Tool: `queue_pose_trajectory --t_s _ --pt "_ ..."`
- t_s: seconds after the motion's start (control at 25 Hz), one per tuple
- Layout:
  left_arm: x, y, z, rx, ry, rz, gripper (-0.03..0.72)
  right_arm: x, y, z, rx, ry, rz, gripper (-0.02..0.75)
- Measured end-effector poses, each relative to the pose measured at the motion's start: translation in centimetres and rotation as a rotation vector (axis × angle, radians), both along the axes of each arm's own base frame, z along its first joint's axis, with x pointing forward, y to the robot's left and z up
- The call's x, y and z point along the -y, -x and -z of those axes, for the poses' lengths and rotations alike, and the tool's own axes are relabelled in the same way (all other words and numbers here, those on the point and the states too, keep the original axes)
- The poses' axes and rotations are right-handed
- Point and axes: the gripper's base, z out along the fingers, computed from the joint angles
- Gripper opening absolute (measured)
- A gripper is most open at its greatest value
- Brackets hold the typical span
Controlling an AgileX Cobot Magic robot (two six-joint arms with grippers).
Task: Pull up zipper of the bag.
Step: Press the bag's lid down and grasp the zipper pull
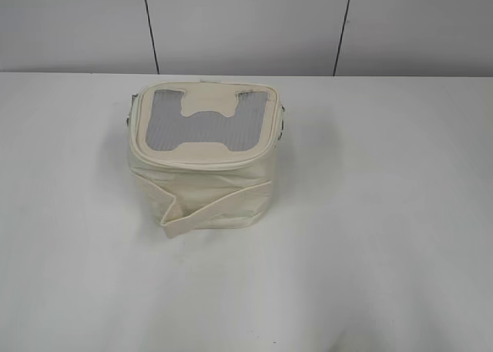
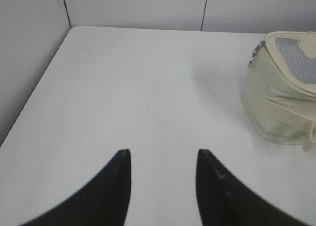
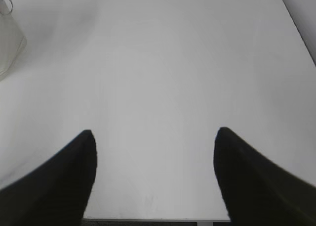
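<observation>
Zipper [image 1: 196, 161] track runs as a thin cream line around the top rim of the bag [image 1: 202, 179], which stands upright on the white table [image 1: 385, 236], a little left of the middle in the exterior view and toward the far edge. Starting at the left, the left pincer [image 2: 164, 159] hangs over bare table with its two dark fingers [image 2: 116, 186] spread apart and nothing between them. The bag lies well off to its right, at the edge of the left wrist view, where small metal strap hardware shows at the far left top corner. On the bag's top, cream fabric surrounds a grey H-shaped mesh panel, and a flat cream strap [image 1: 216, 209] crosses the front side at a slant. Farther right, the right pincer [image 3: 155, 142] also hangs over bare table, its fingers [image 3: 247, 176] spread wide and holding nothing; only a sliver of the bag shows at the upper left of its view.
</observation>
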Motion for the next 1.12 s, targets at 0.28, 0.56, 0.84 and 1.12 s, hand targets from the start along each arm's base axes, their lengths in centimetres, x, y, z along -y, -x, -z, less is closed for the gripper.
queue_pose_trajectory --t_s 0.28,0.56,0.84,1.12 --pt "0.00 0.00 0.00 0.000 0.000 0.000 0.342 0.00 0.00 0.00 0.000 0.000 0.000 0.575" --pt "0.00 0.00 0.00 0.000 0.000 0.000 0.342 0.00 0.00 0.00 0.000 0.000 0.000 0.570" --pt "0.00 0.00 0.00 0.000 0.000 0.000 0.342 0.00 0.00 0.00 0.000 0.000 0.000 0.570" --pt "0.00 0.00 0.00 0.000 0.000 0.000 0.342 -0.35 -0.01 -0.06 -0.004 -0.034 -0.025 0.568"
